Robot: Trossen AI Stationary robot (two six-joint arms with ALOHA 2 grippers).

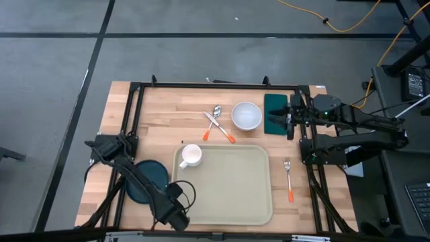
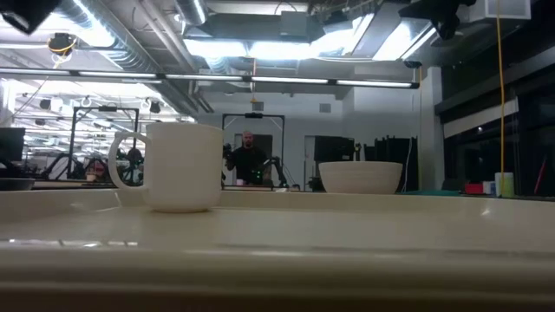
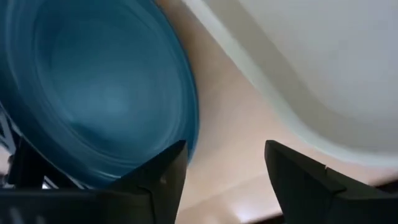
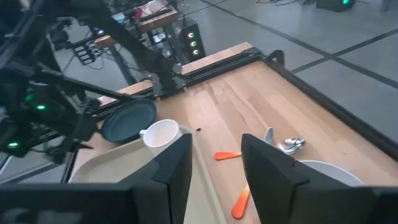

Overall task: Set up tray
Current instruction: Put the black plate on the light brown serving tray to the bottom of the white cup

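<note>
The beige tray [image 1: 228, 191] lies in the middle of the table, with a white mug [image 1: 191, 155] standing in its far-left corner. In the low view the mug [image 2: 178, 165] stands behind the tray's rim [image 2: 277, 247]. My left gripper [image 1: 176, 210] hovers open by the tray's near-left corner. In its wrist view it [image 3: 224, 168] is over bare wood, between the blue plate [image 3: 93, 87] and the tray [image 3: 323, 68]. My right gripper [image 1: 290, 121] is open at the right edge of the dark green napkin [image 1: 274, 113]. Its wrist view [image 4: 217, 168] looks across the table.
A white bowl [image 1: 246, 115] sits beyond the tray. A spoon and knife with orange handles [image 1: 218, 122] lie crossed to its left. An orange-handled fork [image 1: 288, 180] lies right of the tray, the blue plate [image 1: 148, 180] left of it. A person [image 2: 249, 160] stands far behind.
</note>
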